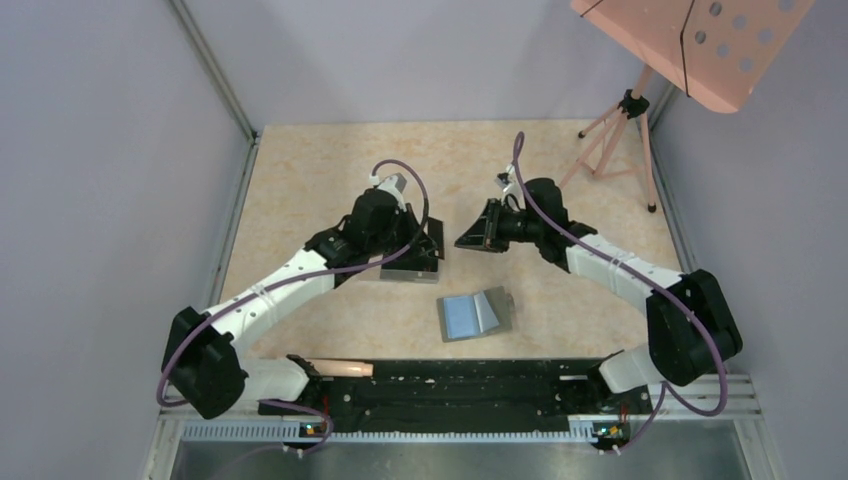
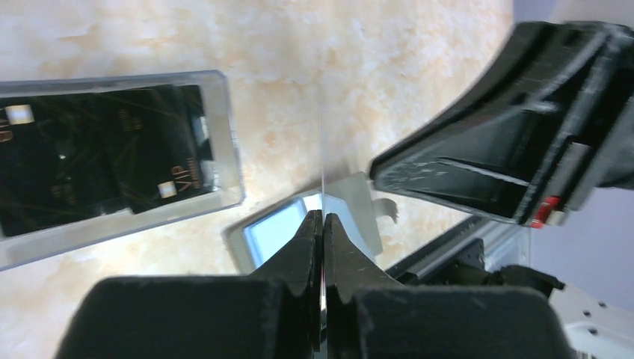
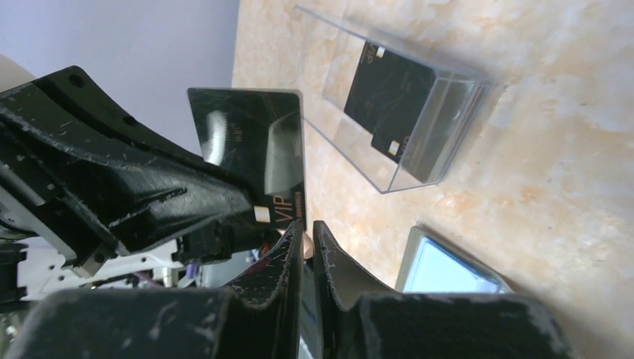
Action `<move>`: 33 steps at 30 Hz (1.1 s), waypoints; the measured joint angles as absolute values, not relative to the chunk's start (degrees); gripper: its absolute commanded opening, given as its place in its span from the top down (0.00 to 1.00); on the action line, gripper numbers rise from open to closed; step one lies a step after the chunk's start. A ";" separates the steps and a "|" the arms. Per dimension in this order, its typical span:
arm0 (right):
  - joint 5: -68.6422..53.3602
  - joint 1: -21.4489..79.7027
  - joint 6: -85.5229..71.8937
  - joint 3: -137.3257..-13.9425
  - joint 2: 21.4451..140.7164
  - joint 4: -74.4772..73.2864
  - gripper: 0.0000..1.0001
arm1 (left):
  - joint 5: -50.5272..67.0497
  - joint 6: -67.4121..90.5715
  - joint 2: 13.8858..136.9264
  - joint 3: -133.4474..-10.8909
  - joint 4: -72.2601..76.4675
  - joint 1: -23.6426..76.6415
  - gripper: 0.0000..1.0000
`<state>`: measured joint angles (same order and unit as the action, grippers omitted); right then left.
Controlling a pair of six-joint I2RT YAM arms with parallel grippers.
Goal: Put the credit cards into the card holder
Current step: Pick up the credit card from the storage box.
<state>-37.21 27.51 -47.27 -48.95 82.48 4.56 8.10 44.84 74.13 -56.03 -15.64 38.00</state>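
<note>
One credit card (image 3: 247, 149) is clenched in the left end effector (image 2: 322, 217). The right end effector (image 3: 306, 228) is nearly closed just short of the card, not gripping it. No card is seen in the card holder (image 1: 475, 315), open beneath them. Other cards (image 3: 389, 97) lie in the clear box (image 3: 457, 123).

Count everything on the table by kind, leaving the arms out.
Black credit cards: 3 (two visible in the clear box, plus the held card)
Clear box: 1
Gray card holder: 1
Tripod with pink board: 1
Total: 6
</note>
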 measured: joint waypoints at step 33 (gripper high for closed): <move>-49.43 23.77 -64.97 -37.95 83.79 38.24 0.77 | 21.89 47.03 72.75 -47.20 5.17 36.75 1.00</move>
<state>-49.43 23.77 -64.97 -37.95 83.79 38.24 21.89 47.03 72.75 -47.20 5.17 36.75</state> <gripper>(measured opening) 0.360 0.012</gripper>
